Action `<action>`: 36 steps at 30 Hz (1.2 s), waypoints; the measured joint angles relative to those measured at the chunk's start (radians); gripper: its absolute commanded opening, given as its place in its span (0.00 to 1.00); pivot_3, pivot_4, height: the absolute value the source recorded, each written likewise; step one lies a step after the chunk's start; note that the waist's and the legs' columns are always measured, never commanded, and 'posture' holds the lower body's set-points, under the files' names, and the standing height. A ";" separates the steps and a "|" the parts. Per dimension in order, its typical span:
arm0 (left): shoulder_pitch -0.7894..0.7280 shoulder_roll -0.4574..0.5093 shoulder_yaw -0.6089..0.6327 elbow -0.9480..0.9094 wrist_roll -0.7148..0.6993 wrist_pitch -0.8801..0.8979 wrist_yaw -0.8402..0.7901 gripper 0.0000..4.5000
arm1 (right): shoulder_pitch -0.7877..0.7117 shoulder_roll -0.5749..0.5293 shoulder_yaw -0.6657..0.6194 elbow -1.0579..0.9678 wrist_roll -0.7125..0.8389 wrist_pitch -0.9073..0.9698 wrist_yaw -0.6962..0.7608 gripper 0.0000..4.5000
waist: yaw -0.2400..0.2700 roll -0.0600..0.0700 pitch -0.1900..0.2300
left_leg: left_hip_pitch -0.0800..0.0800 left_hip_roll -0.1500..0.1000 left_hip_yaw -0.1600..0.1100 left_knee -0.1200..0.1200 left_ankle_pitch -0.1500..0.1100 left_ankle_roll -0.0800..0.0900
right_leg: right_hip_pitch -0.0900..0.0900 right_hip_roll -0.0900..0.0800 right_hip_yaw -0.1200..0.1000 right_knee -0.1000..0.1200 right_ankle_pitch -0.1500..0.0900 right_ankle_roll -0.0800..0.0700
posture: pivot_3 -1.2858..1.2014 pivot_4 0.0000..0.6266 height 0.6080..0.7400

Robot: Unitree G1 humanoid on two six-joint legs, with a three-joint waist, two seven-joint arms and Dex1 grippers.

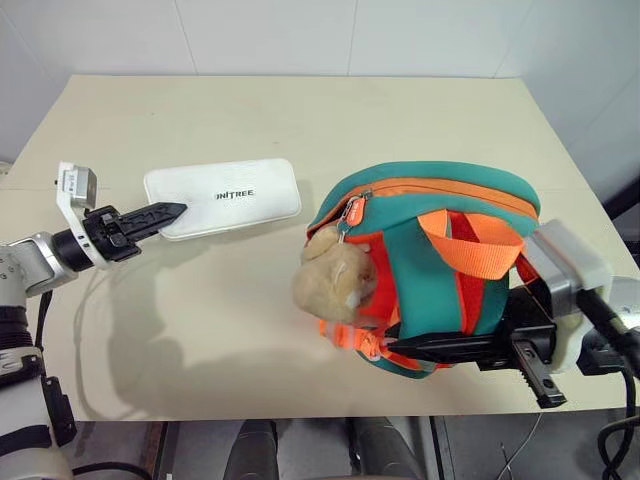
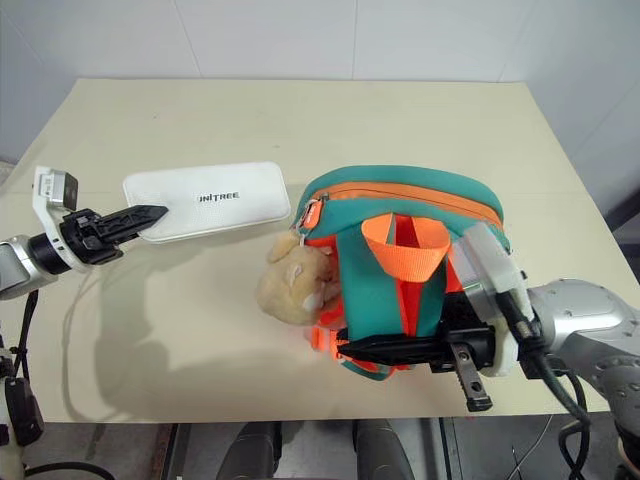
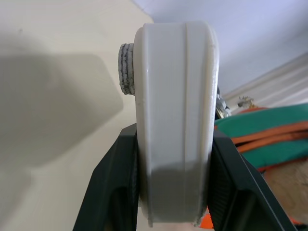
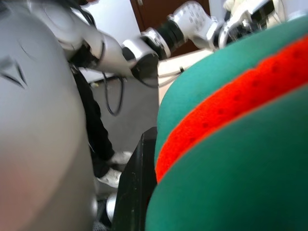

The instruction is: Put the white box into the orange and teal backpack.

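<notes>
The white box [image 1: 222,197] is held up off the table [image 1: 300,110] by the left gripper, left of the orange and teal backpack [image 1: 430,250]. The left gripper [image 1: 165,215] is sitting at the box's left end; the right gripper [image 1: 450,350] is lying along the backpack's near edge.

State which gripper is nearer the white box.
Left. The left gripper is clamped on the end of the white box, while the right gripper is across the table, gripping the orange and teal backpack.

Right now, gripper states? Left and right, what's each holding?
Left gripper: closed on the end of the white box, lifted off the table.
Right gripper: shut on the lower edge of the orange and teal backpack.
</notes>
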 measured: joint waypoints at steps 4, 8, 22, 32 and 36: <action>0.094 0.005 0.115 -0.151 -0.044 -0.077 -0.055 0.31 | 0.042 0.005 0.036 0.046 -0.098 -0.043 0.044 0.00 | -0.004 0.000 0.000 | 0.000 0.000 0.000 -0.001 0.000 0.000 | 0.000 0.000 0.000 0.000 0.000 0.000 | 0.52 0.24 1.00; 0.156 -0.001 0.234 -0.263 -0.077 -0.194 -0.092 0.31 | 0.078 0.005 0.090 0.102 -0.195 -0.082 0.101 0.00 | 0.002 0.000 0.000 | 0.001 0.000 0.000 0.002 0.000 0.000 | 0.001 0.000 0.000 0.001 0.000 0.000 | 0.52 0.24 1.00; 0.257 0.011 0.246 -0.390 -0.114 -0.345 -0.214 0.31 | -0.002 0.028 0.156 0.209 -0.270 -0.109 0.169 0.00 | 0.016 0.000 0.000 | 0.001 0.000 0.001 0.010 0.000 0.000 | 0.003 0.000 0.001 0.001 0.003 0.001 | 0.52 0.24 1.00; 0.207 0.053 0.131 -0.389 -0.113 -0.360 -0.299 0.31 | -0.014 0.048 0.170 0.222 -0.287 -0.111 0.168 0.00 | 0.014 0.000 0.000 | 0.001 0.000 0.001 0.010 0.000 0.001 | 0.003 0.000 0.001 0.002 0.003 0.001 | 0.52 0.24 1.00; 0.188 0.053 0.058 -0.389 -0.087 -0.394 -0.332 0.31 | -0.009 0.053 0.170 0.222 -0.294 -0.112 0.162 0.00 | 0.015 0.000 0.000 | 0.001 0.000 0.001 0.010 0.000 0.001 | 0.003 0.001 0.001 0.002 0.003 0.001 | 0.52 0.24 1.00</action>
